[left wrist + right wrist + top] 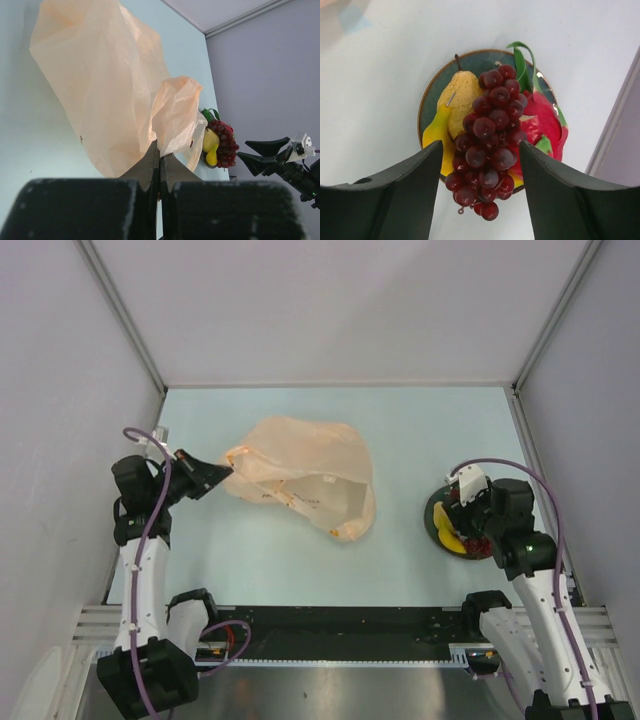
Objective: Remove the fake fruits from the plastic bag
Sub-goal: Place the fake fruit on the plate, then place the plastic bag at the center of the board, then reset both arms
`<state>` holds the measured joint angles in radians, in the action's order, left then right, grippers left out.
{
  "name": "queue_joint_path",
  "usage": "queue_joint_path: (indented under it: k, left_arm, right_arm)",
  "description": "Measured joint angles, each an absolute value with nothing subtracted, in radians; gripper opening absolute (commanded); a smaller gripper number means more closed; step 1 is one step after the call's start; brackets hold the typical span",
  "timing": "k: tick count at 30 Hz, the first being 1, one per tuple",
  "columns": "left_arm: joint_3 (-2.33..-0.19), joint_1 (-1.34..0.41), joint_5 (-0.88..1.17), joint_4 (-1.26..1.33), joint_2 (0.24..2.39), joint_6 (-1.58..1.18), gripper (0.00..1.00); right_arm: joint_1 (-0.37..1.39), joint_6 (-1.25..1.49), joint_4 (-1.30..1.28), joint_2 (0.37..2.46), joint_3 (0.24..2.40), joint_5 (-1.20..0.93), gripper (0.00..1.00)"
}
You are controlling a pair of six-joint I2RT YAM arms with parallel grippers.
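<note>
left fingers (147,167) pinch plastic bag (300,475) edge; right fingers (407,185) spread, empty, above fake fruits (487,145)

Left fingers (147,167) pinched tight, arm (145,540) stretched forward; right fingers (405,190) spread apart, wrist (505,505) seemingly tilted downward.

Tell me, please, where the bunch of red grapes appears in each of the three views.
Top external: grapes at far right, on the plate, mostly hidden under the right tool.
Left wrist: grapes right of centre, just past the plastic bag.
Right wrist: grapes dead centre, between the open tool's fingers.
Shared landmark: the right tool, close by the grapes in every view.
</note>
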<state>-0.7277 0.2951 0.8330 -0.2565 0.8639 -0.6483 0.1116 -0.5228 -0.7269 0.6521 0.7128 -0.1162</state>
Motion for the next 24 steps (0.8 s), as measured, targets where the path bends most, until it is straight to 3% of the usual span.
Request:
queue_joint_path:
  k: [2, 10, 14, 18, 20, 24]
  left_arm:
    - [-0.720, 0.295, 0.834, -0.257, 0.854, -0.648, 0.01]
    - [-0.722, 0.295, 0.834, -0.258, 0.856, -0.643, 0.04]
    - [-0.774, 0.295, 0.832, -0.281, 0.894, -0.608, 0.49]
    - [-0.861, 0.296, 0.819, -0.312, 0.925, -0.561, 0.74]
    - [-0.902, 0.297, 0.807, -0.329, 0.929, -0.534, 1.00]
    - [-0.991, 0.297, 0.758, -0.387, 0.926, -0.452, 1.00]
  right_arm:
    - [0.112, -0.517, -0.724, 0.632, 0.715, -0.125, 0.80]
    - [0.117, -0.442, -0.690, 0.770, 0.948, -0.204, 0.90]
    - [0.167, -0.395, -0.695, 0.959, 1.151, -0.236, 0.97]
    - [0.266, -0.368, -0.674, 1.081, 1.218, -0.221, 1.00]
    - [0.327, -0.362, -0.674, 1.093, 1.219, -0.183, 0.99]
    - [0.473, -0.342, -0.668, 1.106, 1.239, -0.069, 1.00]
